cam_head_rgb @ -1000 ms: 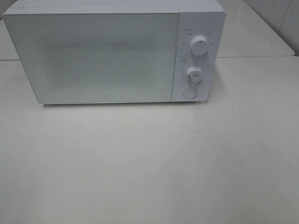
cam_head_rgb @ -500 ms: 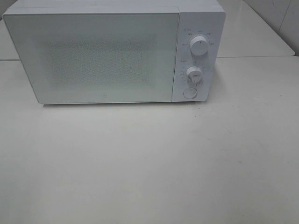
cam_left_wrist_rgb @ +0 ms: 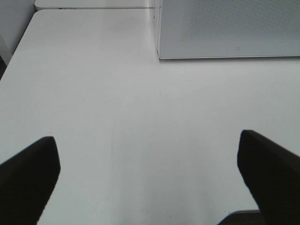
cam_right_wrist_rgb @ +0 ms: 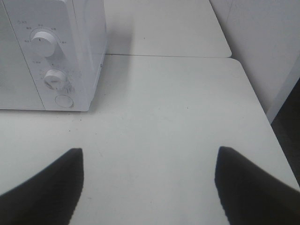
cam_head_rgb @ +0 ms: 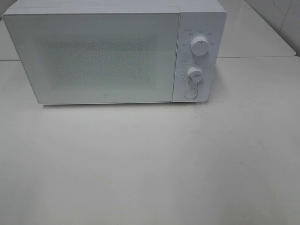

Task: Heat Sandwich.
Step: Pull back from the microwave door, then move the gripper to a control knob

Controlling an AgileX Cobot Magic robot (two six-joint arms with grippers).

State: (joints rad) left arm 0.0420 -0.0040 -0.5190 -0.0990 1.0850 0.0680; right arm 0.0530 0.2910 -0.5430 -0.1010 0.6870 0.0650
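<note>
- One boxy white microwave [cam_head_rgb: 108, 56] fills the upper left of the high view, its flat, speckled door [cam_head_rgb: 93, 58] shut.
- Two round dials, upper knob [cam_head_rgb: 200, 47] over lower knob [cam_head_rgb: 194, 74], sit above a smooth round button [cam_head_rgb: 190, 93].
- Left gripper [cam_left_wrist_rgb: 146, 138] and right gripper [cam_right_wrist_rgb: 150, 151] hang with dark blunt fingers spread wide and empty over the matte white table [cam_head_rgb: 150, 164].
- Where the sandwich is cannot be told.

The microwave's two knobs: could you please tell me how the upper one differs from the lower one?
The upper knob looks larger than the lower knob. A few spaced labels arc over the upper knob; fine ticks crowd around the lower knob. Both are white, round, on the microwave control panel.
</note>
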